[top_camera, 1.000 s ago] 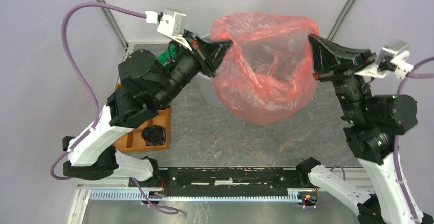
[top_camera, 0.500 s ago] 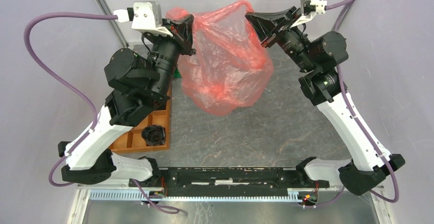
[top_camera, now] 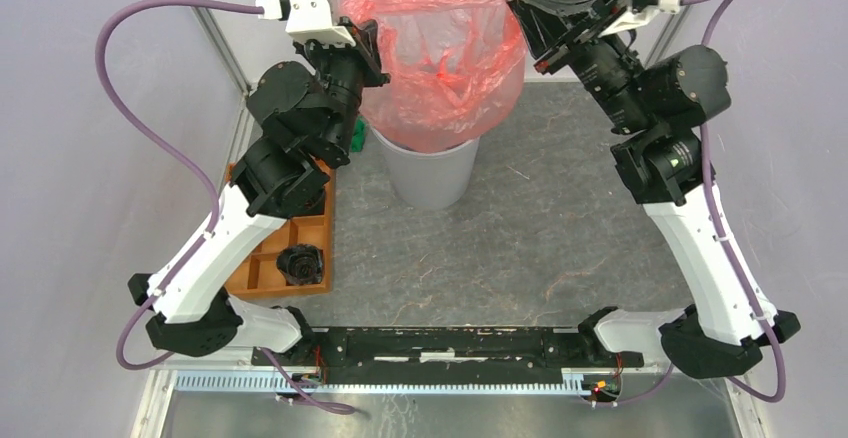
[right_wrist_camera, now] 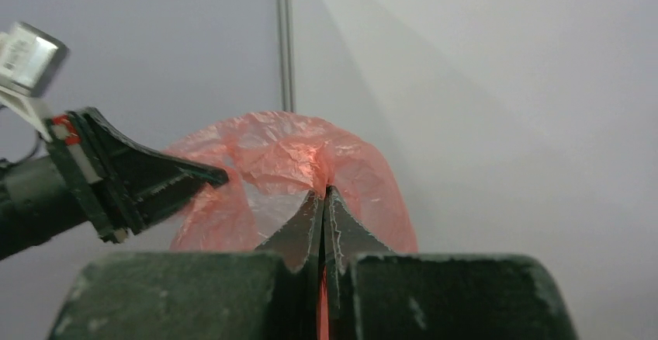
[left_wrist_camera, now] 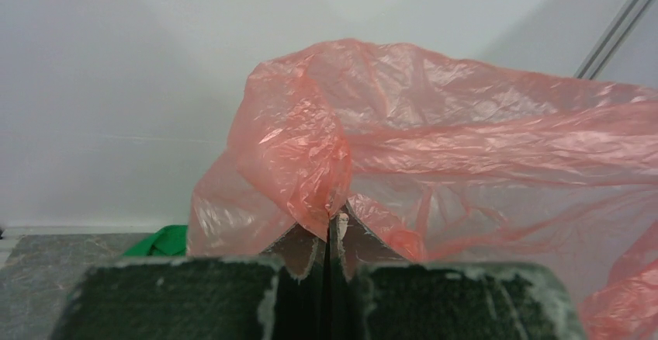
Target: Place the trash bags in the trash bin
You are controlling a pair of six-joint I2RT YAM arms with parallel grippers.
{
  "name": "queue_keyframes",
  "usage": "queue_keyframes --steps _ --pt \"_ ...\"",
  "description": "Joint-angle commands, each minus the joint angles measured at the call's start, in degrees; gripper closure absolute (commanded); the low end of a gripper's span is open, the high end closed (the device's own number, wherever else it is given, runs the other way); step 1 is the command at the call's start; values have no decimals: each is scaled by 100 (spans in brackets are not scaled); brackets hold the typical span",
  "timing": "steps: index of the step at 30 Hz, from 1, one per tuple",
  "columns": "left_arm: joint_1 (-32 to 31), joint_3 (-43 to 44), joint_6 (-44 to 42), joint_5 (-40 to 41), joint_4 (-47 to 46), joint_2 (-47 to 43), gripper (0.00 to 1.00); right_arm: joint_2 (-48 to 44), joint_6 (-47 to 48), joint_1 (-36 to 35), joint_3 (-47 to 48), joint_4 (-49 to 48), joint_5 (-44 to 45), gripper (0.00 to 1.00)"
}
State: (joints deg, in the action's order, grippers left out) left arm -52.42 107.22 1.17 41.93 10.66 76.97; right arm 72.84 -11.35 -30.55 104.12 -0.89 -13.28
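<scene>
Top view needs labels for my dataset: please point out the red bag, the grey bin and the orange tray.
red bag (top_camera: pixel 440 58), top view, on its wrinkled front side.
grey bin (top_camera: pixel 430 176), top view, on its outer wall below the bag.
orange tray (top_camera: pixel 260 269), top view, on a bare near compartment.

The trash bag (top_camera: pixel 440 48), at twelve o'clock in the top view, is seen as thin translucent red plastic, glossy and finely wrinkled. The trash bin (top_camera: pixel 432 173) beneath it is shown in smooth, matt light-grey plastic. The left gripper (left_wrist_camera: pixel 335 217) and right gripper (right_wrist_camera: pixel 322 196) are formed of matt black material, roughened and whitened along the edges. The table (top_camera: pixel 560 238) is finished in dull, mottled grey. At eight o'clock the tray (top_camera: pixel 262 270) is coloured a flat orange, and at six o'clock a ribbed metal rail (top_camera: pixel 450 385) is seen.
</scene>
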Motion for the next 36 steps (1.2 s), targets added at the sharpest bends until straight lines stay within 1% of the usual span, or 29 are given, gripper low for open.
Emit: queue_keyframes --steps 1,3,6,9,11,13,15,19,22,24,27,30,33,36 --pt "70 -51 423 208 57 -62 98 70 394 18 -410 423 513 99" --pt "89 -286 453 342 13 -141 98 79 383 12 -698 360 378 99" --pt "189 -639 69 559 -94 -128 98 235 368 17 -848 450 144 99" --pt "453 -1007 -261 450 -12 4 98 436 315 8 -920 598 37 99" --pt "702 -1214 -148 98 215 122 98 573 311 8 -910 779 -96 99" --pt "943 -1258 327 -310 613 286 98 705 313 5 -931 1003 -134 99" --pt "1180 -1125 716 -646 1098 494 98 802 370 14 -958 1264 -33 99" --pt "1585 -1181 1111 -1768 1437 821 98 879 506 14 -1205 1773 553 99" --pt "1887 -1166 1305 -2369 1573 1158 98 961 687 20 -1512 1849 982 99" --pt "2031 -1131 1429 -2714 1639 1376 98 1093 806 42 -1720 1790 1064 99" --pt "2094 -1149 1506 -3176 1647 1587 98 1413 953 39 -1681 1849 946 99" --pt "2091 -1255 1567 -3377 1614 1676 98 1733 1007 30 -1468 1996 699 99" --pt "2091 -1448 1607 -3643 1535 1697 98 1847 980 37 -1462 1945 510 99" --pt "2095 -1678 1683 -3940 1466 1733 98 1959 917 29 -1525 1867 141 99"
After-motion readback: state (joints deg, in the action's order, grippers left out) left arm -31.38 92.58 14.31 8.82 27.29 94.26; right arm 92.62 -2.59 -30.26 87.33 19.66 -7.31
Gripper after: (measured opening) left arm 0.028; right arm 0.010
